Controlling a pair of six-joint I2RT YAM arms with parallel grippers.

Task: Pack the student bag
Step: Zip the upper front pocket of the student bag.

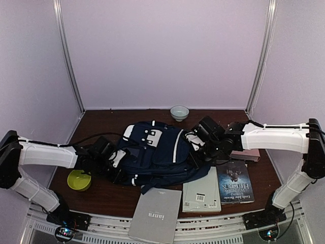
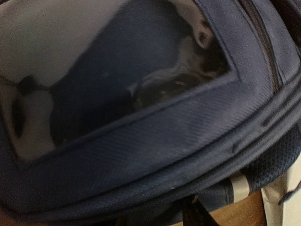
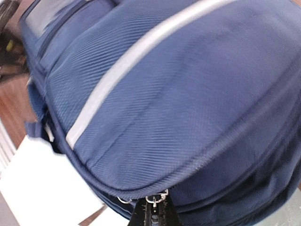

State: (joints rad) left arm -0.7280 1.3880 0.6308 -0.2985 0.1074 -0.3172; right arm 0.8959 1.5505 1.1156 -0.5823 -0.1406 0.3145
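The student bag (image 1: 157, 152), navy with thin white stripes and white-grey patches, lies flat in the middle of the table. My left gripper (image 1: 118, 165) is pressed against the bag's left edge. In the left wrist view the navy fabric (image 2: 188, 136) fills the picture and the dark fingertips show, apart, at the bottom edge. My right gripper (image 1: 193, 145) is at the bag's right side. In the right wrist view its dark fingertips (image 3: 154, 216) are shut together on a small metal zip pull (image 3: 155, 199) at the edge of a curved pocket seam. A white stripe (image 3: 122, 70) runs across the panel above.
A grey book (image 1: 156, 213), a white book (image 1: 202, 192) and a dark-covered book (image 1: 234, 183) lie along the near edge. A yellow-green dish (image 1: 79, 179) sits under the left arm. A pale bowl (image 1: 179, 112) stands at the back. A pinkish book (image 1: 249, 154) lies beneath the right arm.
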